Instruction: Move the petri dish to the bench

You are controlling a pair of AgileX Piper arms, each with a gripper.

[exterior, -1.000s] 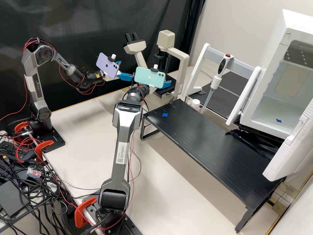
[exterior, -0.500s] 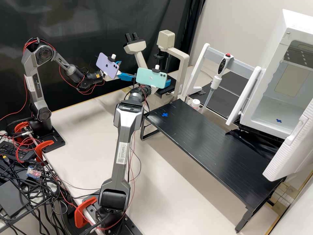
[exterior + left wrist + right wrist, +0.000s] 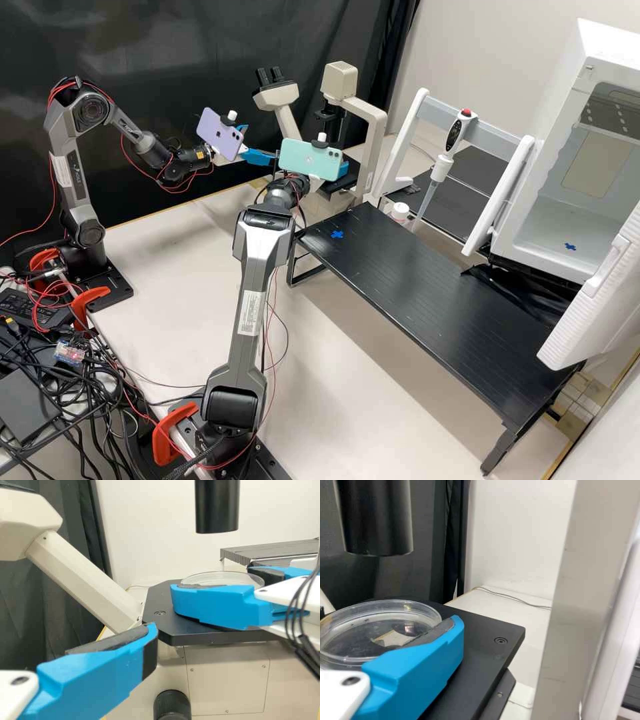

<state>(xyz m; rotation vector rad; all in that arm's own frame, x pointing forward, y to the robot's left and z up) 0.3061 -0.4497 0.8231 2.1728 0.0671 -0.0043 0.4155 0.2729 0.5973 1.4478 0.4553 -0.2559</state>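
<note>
On the flat black metal stage (image 3: 159, 600), the high view's 12 o'clock, the blue-fingered right claw (image 3: 214, 584) grips the round clear petri dish (image 3: 382, 625); black bench (image 3: 413, 280) placement remains.

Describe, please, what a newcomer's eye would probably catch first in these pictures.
Probably the purple phone and the mint-green phone, each mounted on an arm left of centre in the high view. Next might come the open white cabinet at that view's right. In the right wrist view, the clear petri dish on the microscope's black stage would stand out, with the right gripper at it.
</note>
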